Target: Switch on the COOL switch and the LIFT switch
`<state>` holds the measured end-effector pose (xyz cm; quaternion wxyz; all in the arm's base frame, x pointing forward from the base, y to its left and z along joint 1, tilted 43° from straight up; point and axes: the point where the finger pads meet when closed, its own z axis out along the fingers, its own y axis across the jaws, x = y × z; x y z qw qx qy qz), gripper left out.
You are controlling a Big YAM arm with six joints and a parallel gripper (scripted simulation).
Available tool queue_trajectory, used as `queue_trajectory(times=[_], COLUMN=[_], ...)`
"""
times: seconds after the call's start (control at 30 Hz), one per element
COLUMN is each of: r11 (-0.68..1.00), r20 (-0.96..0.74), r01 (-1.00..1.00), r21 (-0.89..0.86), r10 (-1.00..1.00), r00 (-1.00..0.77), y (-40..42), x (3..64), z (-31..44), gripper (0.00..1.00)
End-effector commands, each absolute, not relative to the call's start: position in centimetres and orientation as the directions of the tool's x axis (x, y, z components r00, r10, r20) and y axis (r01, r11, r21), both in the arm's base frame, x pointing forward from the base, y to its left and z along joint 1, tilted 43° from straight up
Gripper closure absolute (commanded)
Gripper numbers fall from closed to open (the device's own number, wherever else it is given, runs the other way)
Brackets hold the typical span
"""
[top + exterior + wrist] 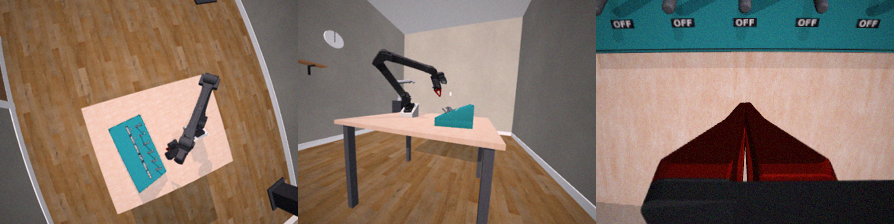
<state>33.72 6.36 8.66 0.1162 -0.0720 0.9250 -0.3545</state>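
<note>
The teal wedge-shaped console [137, 152] stands on the left part of the table, with a row of several grey lever switches [149, 145] along its right side. It also shows in the side view [455, 117]. In the wrist view its lower edge [745, 25] fills the top, with several OFF labels [745, 22] under lever tips. My gripper [168, 150] has red fingers, is shut and empty, and hangs above the table to the right of the console, apart from it. In the side view my gripper [438, 94] is well above the console. Its fingertips [745, 106] point at the console's edge.
The arm's white base [200, 133] sits on the right part of the table. The table edge runs close below the console [143, 193]. A dark object [284, 195] stands on the floor at the lower right.
</note>
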Motion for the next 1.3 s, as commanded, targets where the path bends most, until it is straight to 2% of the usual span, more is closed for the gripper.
queue_trajectory(times=[0.0,1.0,1.03,1.27], r11=[0.739,0.738,0.745,0.740], r20=[-0.169,-0.171,-0.200,-0.174], r01=[-0.046,-0.044,-0.025,-0.043], r21=[-0.672,-0.673,-0.666,-0.671], r10=[-0.214,-0.213,-0.212,-0.213], r00=[-0.962,-0.962,-0.957,-0.961], y=[6.1,0.7,1.0,-0.8], x=[34.3,36.6,38.1,37.4], z=[8.3,2.4,2.9,0.7], gripper=[1.00,1.00,1.00,1.00])
